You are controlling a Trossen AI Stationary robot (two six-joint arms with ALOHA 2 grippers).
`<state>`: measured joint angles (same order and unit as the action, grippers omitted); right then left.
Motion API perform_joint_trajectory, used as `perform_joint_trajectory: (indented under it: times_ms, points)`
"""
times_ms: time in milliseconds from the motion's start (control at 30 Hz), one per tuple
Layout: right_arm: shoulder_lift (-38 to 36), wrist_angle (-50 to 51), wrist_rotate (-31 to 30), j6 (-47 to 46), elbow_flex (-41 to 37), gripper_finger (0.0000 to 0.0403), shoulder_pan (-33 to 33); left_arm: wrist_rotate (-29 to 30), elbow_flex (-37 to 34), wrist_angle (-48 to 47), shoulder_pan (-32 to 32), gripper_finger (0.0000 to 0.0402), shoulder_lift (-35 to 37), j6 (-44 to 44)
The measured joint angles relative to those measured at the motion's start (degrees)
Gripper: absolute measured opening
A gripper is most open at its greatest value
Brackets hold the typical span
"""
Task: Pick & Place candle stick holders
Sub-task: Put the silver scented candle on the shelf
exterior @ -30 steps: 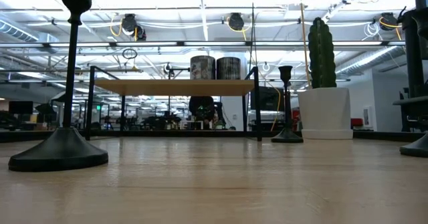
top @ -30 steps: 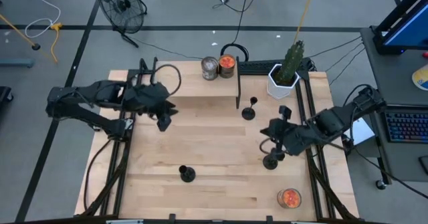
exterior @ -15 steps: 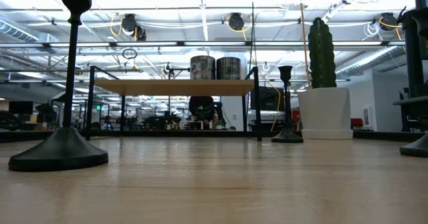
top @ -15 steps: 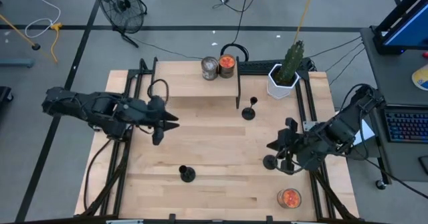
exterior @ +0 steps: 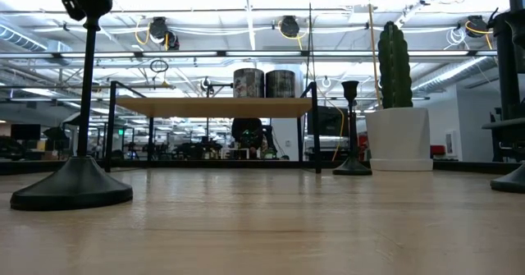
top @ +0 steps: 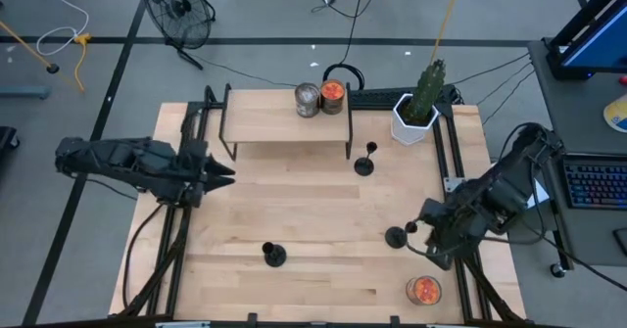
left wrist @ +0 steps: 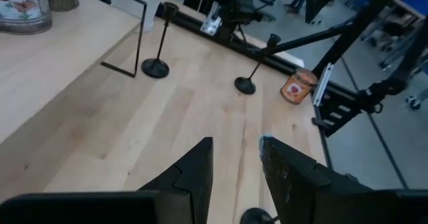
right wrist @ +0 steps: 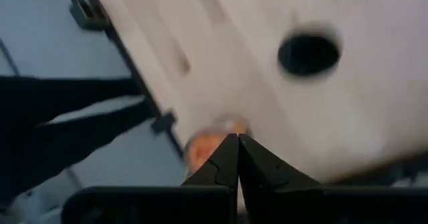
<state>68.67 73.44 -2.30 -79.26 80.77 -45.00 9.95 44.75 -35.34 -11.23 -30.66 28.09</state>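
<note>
Three black candle stick holders stand upright on their round bases on the wooden table. One (top: 364,162) is by the shelf's right leg, one (top: 273,256) is near the front, and one (top: 396,236) is at the right. My left gripper (top: 225,176) is open and empty at the table's left rail; its wrist view (left wrist: 235,147) shows the gap between its fingers. My right gripper (top: 423,232) is shut and empty, just right of the right-hand holder. That holder's base (right wrist: 309,53) shows apart from the fingers in the right wrist view.
A low black-legged shelf (top: 284,122) at the back carries two jars (top: 308,100), (top: 333,93). A white pot with a cactus (top: 416,113) stands at the back right. An orange jar (top: 423,290) sits at the front right corner. Bare wood lies in the table's middle.
My left gripper has drawn back from beside the shelf toward the table's left edge. My right gripper has gone toward the near edge and a little to the right, ending beside the right-hand holder. The three holders have stayed in place.
</note>
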Motion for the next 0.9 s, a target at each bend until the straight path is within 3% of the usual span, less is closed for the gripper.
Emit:
perform_joint_trajectory:
  times_ms: [500, 900]
  points:
    - [3.14, 3.13, 14.76, -32.56, -4.27, 0.0008, -10.51, -0.06, -3.43, -0.62, -0.52, 0.0131, 7.66, -3.77]
    - [3.14, -6.44, 16.01, -37.0, -10.8, 0.0106, -11.49, -0.57, -3.43, -1.37, -0.5, 0.0131, 7.83, -3.75]
